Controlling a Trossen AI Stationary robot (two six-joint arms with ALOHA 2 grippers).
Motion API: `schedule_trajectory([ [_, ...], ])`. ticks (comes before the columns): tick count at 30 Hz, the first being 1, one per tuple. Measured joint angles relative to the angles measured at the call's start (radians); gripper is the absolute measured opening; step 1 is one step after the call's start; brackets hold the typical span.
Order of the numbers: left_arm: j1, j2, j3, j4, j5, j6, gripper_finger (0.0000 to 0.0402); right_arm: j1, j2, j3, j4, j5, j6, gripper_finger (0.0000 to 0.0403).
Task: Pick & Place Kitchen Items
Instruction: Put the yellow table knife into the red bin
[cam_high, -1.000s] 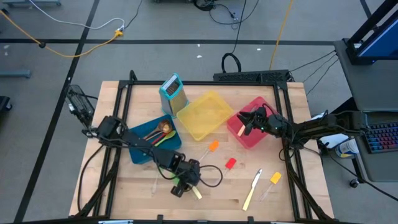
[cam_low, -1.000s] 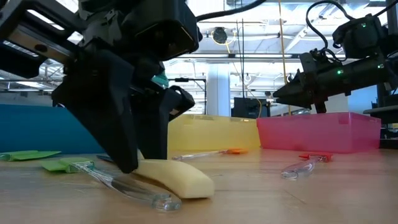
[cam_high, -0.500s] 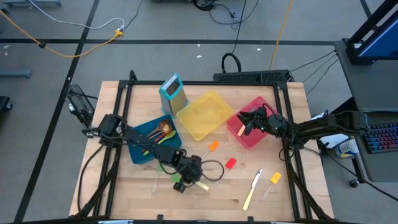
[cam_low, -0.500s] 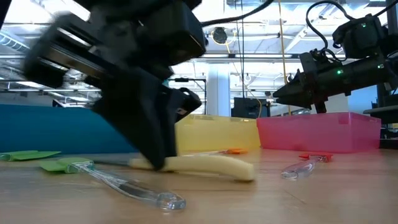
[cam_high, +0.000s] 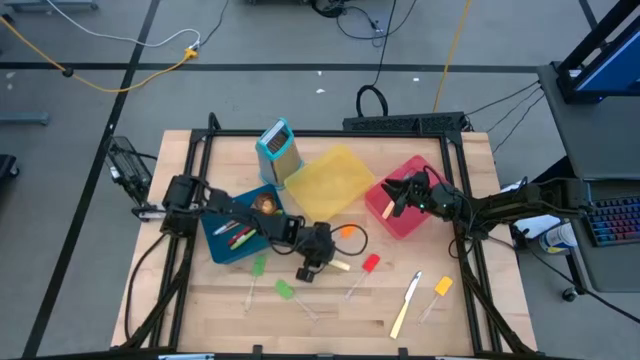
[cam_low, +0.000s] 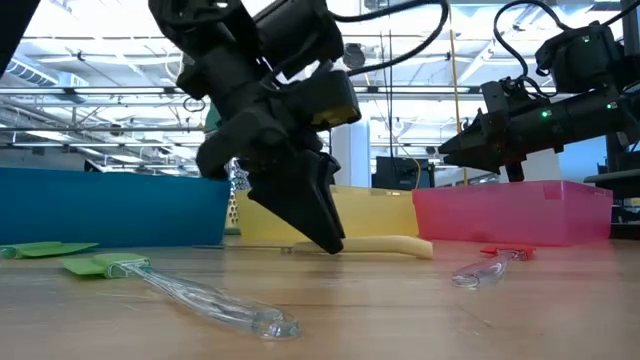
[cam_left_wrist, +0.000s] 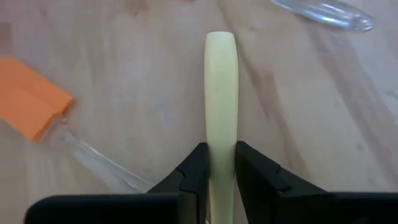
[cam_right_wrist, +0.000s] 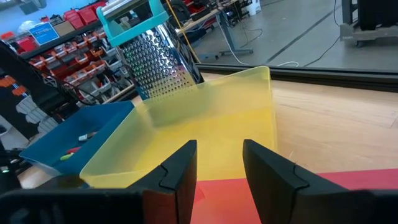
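Observation:
My left gripper (cam_high: 312, 268) is at the table's middle, shut on a cream-handled knife (cam_high: 340, 265). The handle sticks out ahead of the fingers (cam_left_wrist: 221, 74); the blade is hidden under the gripper. Lying flat on the wood are two green spatulas (cam_high: 258, 268) (cam_high: 285, 290), an orange one (cam_high: 343, 235), a red one (cam_high: 370, 263), a yellow one (cam_high: 440, 288) and a second cream knife (cam_high: 408, 303). My right gripper (cam_high: 392, 200) hovers open over the red bin (cam_high: 412, 222), nothing between its fingers (cam_right_wrist: 217, 168). My left gripper pinches the knife's cream handle (cam_left_wrist: 221, 140) by its two sides between the two fingers (cam_left_wrist: 196, 174). The fingers slant down from the table's left and lie along the handle. The handle lies level (cam_low: 385, 245) right at the tabletop; whether it is clear of the wood cannot be told.
The blue bin (cam_high: 232, 240) with spoons is just left of my left gripper, with the yellow bin (cam_high: 325, 185) behind it. The teal grater (cam_high: 280, 148) stands at the back. A cream knife (cam_high: 385, 207) lies in the red bin. Bare wood shows along the near edge.
My left gripper has taken hold of the cream knife handle and gone toward the table's far right, toward the yellow bin, swinging about. The knife has gone with it, staying low. The green spatula that lay beside it has stayed where it was.

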Motion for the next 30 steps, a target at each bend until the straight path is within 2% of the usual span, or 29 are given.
schedule_trajectory([
  [6, 0.008, 0.000, 0.000, -0.004, -0.054, 0.026, 0.0113, 0.000, 0.000, 0.000, 0.000, 0.000, -0.002, 0.0122],
  [10, 0.007, 0.000, 0.000, -0.004, -0.062, 0.020, 0.0120, 0.000, 0.000, 0.000, 0.000, 0.000, -0.002, 0.0122],
  [13, 0.004, 0.000, 0.001, -0.009, -0.062, 0.026, 0.0100, 0.000, 0.000, 0.000, 0.000, 0.000, -0.002, 0.0122],
  [17, -0.001, -0.003, 0.002, -0.015, -0.082, 0.009, 0.0044, 0.000, 0.000, 0.000, 0.000, 0.001, -0.002, 0.0122],
  [22, 0.000, -0.003, 0.002, 0.038, -0.087, 0.002, 0.0042, 0.001, 0.000, 0.000, 0.011, -0.006, -0.002, 0.0122],
  [25, 0.000, -0.003, 0.002, 0.111, -0.100, 0.004, 0.0045, 0.016, 0.000, 0.000, 0.056, -0.071, -0.042, 0.0122],
  [30, 0.001, -0.003, 0.017, 0.161, -0.151, 0.040, 0.0047, 0.091, -0.001, 0.035, 0.113, -0.263, -0.193, 0.0123],
])
